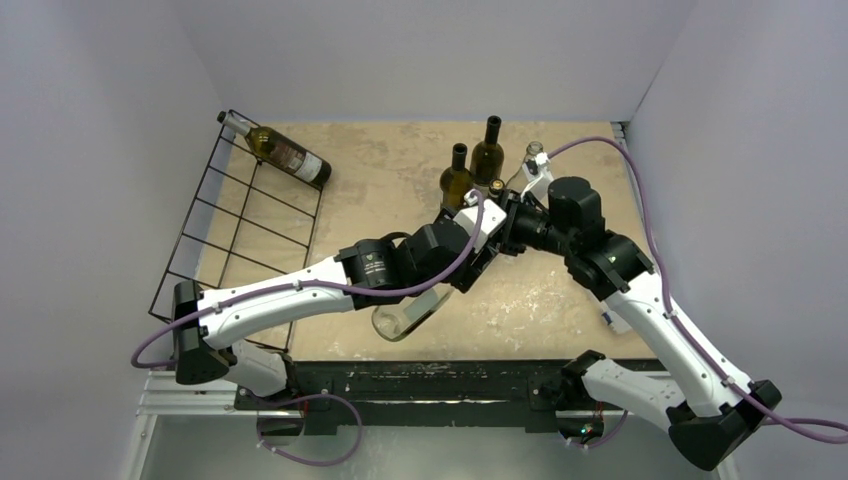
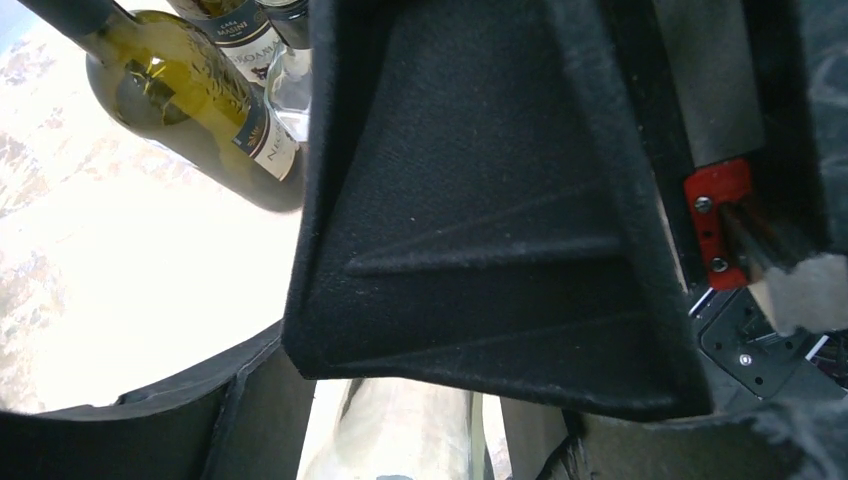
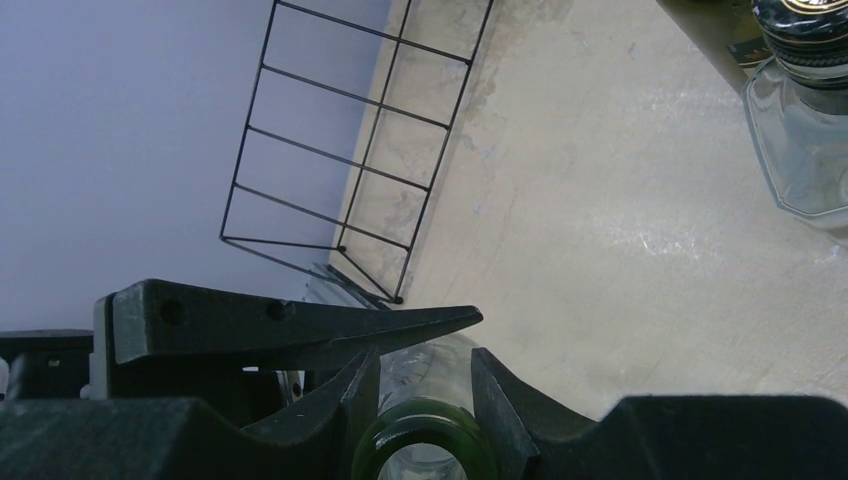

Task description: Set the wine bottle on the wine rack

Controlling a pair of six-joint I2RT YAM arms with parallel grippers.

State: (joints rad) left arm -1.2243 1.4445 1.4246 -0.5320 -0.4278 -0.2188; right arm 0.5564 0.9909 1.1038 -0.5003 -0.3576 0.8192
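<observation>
Worktop: a tan, mottled board is lying between pale walls.
Wine rack: the black thin-wire wine rack is running along the left edge, from the far-left corner towards the near-left corner.
Wine bottle: the clear-glass wine bottle with a green-tinted mouth is lying tilted above the middle of the worktop. Its base is pointing towards the near edge and its neck is passing out of sight under the left arm. It is sitting well apart from the rack.
Right gripper: the right gripper is clamping the bottle just below the mouth, one black finger pressing on each side of the neck.
Left gripper: the left gripper is meeting the right one at the neck. One of its pointed fingers is lying just beside the glass. Its claw is gaping, not gripping.
Other bottles: a green bottle with a pale label is lying across the rack's far end, at the far-left corner. A cluster of upright bottles is standing near the middle of the far edge, just beyond the two grippers.
</observation>
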